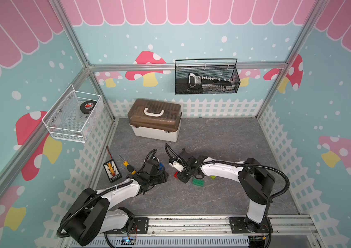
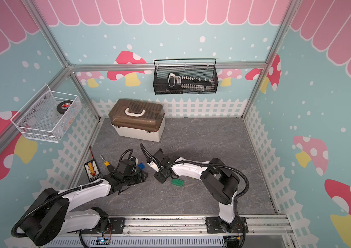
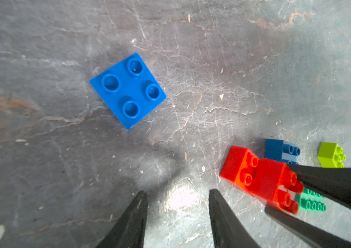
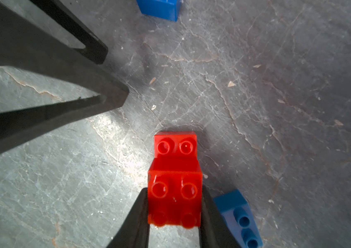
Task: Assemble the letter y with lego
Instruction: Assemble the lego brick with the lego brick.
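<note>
Lying nearest the front of the table (image 1: 213, 197): dark green brick (image 1: 198, 183), long, loose, clear of both grippers. Lime brick (image 3: 330, 156): near it, a little farther back, tipped on its side, loose.

Right gripper (image 4: 174, 189): jaws clamped on the two sides of the upper red brick (image 4: 174, 206). That brick sat over half of the lower red brick (image 4: 175, 146), which rested on the table with two studs left uncovered. Tipped blue brick (image 4: 230, 204): on its side, just beside one finger of this gripper; contact could not be told.

Left gripper (image 3: 177, 192): beside the red pair, jaws partly apart with only bare table between them. Flat blue brick (image 3: 128, 90): studs up, ahead of those tips and apart from them.

Only the two red bricks were stacked; the other four lay single.

Screwdriver (image 1: 128, 166): yellow handle, on the table left of the left gripper.

Toolbox (image 1: 154, 119): cream body, brown lid shut, white handle, at the back of the table.

Black wire basket (image 1: 206, 77): on the back wall. White mesh basket (image 1: 73, 116): on the left wall, with a black disc inside.
</note>
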